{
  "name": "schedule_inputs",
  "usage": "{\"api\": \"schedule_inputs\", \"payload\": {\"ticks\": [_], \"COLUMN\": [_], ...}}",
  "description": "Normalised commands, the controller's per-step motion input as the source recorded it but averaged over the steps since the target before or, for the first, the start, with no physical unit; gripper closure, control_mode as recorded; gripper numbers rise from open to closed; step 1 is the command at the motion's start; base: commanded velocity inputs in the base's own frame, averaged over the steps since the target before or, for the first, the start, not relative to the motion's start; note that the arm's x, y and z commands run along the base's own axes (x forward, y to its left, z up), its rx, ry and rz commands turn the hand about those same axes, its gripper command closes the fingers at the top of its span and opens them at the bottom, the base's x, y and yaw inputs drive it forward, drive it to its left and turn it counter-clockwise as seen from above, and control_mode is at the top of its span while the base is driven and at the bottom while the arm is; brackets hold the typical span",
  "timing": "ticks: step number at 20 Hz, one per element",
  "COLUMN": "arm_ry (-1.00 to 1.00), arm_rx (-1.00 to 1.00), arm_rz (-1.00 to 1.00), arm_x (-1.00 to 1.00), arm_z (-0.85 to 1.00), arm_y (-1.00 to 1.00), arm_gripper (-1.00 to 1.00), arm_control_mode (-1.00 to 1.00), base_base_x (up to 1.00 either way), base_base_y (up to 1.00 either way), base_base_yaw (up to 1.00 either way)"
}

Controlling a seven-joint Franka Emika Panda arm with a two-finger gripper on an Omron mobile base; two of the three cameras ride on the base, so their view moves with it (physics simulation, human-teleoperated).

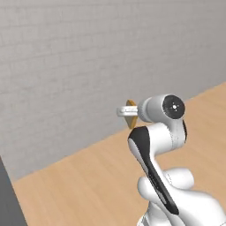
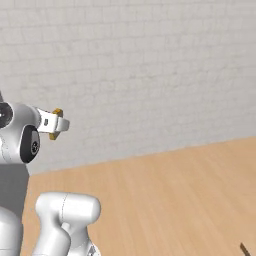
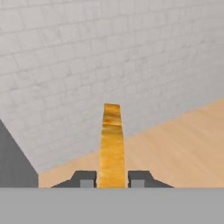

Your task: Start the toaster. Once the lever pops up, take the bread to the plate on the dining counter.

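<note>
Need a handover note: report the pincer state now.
Pincer: closed on the bread, held edge-on between the fingertips, in the air.

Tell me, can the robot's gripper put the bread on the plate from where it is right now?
Probably not yet. The gripper holds the bread edge-on in the air, facing a grey tiled wall above a wooden floor. No plate is in sight, so the robot would likely have to drive on first.

Bread (image 3: 112,144) golden-orange crust; wall (image 1: 66,66) pale grey brick pattern; floor (image 2: 175,195) light wood.
</note>
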Motion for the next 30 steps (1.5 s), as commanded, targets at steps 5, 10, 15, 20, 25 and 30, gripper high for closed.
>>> {"api": "schedule_inputs", "payload": {"ticks": [5, 10, 15, 20, 25, 30], "arm_ry": [0.00, 0.00, 0.00, 0.00, 0.00, 0.00], "arm_rx": [0.00, 0.00, 0.00, 0.00, 0.00, 0.00], "arm_rz": [0.00, 0.00, 0.00, 0.00, 0.00, 0.00], "arm_x": [0.00, 0.00, 0.00, 0.00, 0.00, 0.00], "arm_z": [0.00, 0.00, 0.00, 0.00, 0.00, 0.00], "arm_y": [0.00, 0.00, 0.00, 0.00, 0.00, 0.00], "arm_gripper": [1.00, 1.00, 1.00, 1.00, 1.00, 1.00], "arm_control_mode": [1.00, 1.00, 1.00, 1.00, 1.00, 1.00], "base_base_x": [1.00, 0.95, 1.00, 1.00, 1.00, 0.87], "base_base_y": [0.00, 0.00, 0.01, 0.02, 0.04, 0.05], "base_base_yaw": [-0.52, -0.60, -0.56, -0.56, -0.60, -0.66]}}
